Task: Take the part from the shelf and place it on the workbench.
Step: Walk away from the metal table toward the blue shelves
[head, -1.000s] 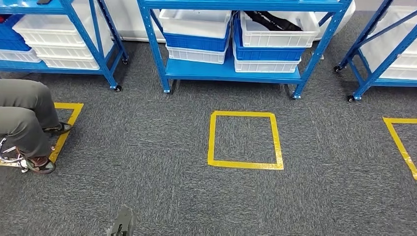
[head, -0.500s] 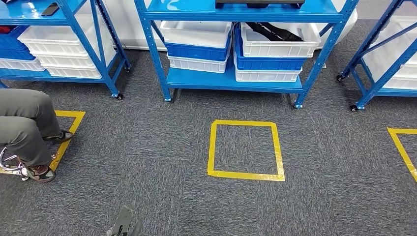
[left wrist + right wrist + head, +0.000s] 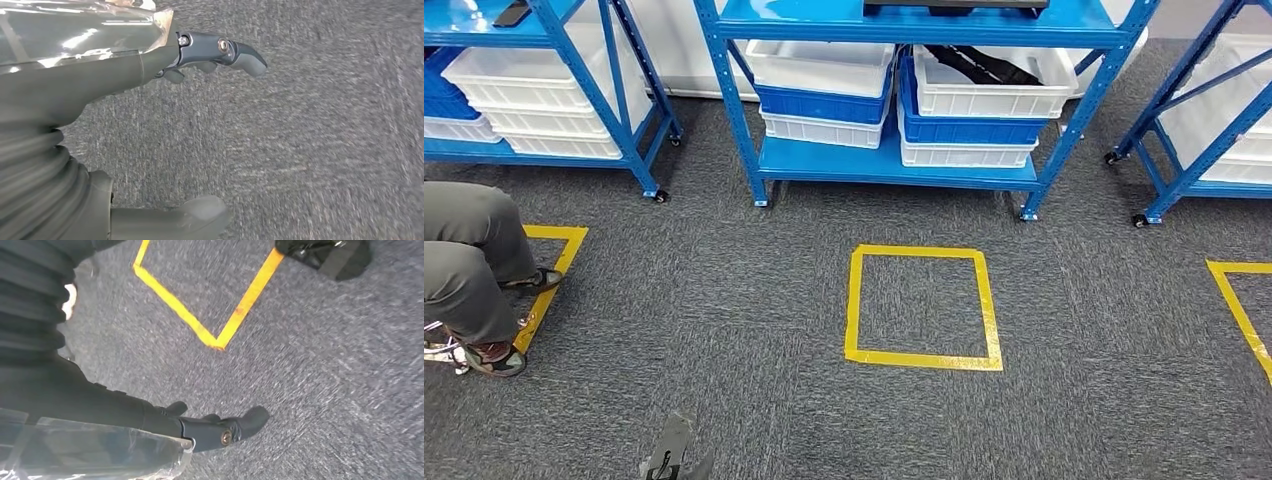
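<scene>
Nearest: left hand [image 3: 115, 80] hanging low over the grey carpet [image 3: 724, 400], fingers [image 3: 240, 55] and thumb [image 3: 200, 217] well apart with nothing between them. Empty because nothing is picked yet, arm down probably for balance while walking.

Same on the other side: right hand [image 3: 165, 420] down by the body above the carpet, dark fingers [image 3: 250, 420] stretched out loosely and holding nothing, a corner of yellow tape [image 3: 220, 337] on the floor beyond it.

Further out, in the middle of the head view, 1 yellow taped square [image 3: 854, 300] on the carpet just in front of the blue shelf [image 3: 894, 165]. Most likely a standing mark, laid there to put the robot within arm's reach of the bins.

Off to the left, a seated person [image 3: 469, 260], feet by another taped square, well apart from the shelf.

Farthest: lower shelf level carrying 2 stacks of blue and white bins side by side. Inside the top white bin [image 3: 984, 98] of the right stack, a dark part [image 3: 984, 62] lying loose; probably the thing to fetch, though too small to identify. Binned, presumably, to keep it from rolling off. Another dark flat item [image 3: 954, 6] on the level above, cut off by the frame edge.

Judged stage: approach only, grasp not yet begun.
</scene>
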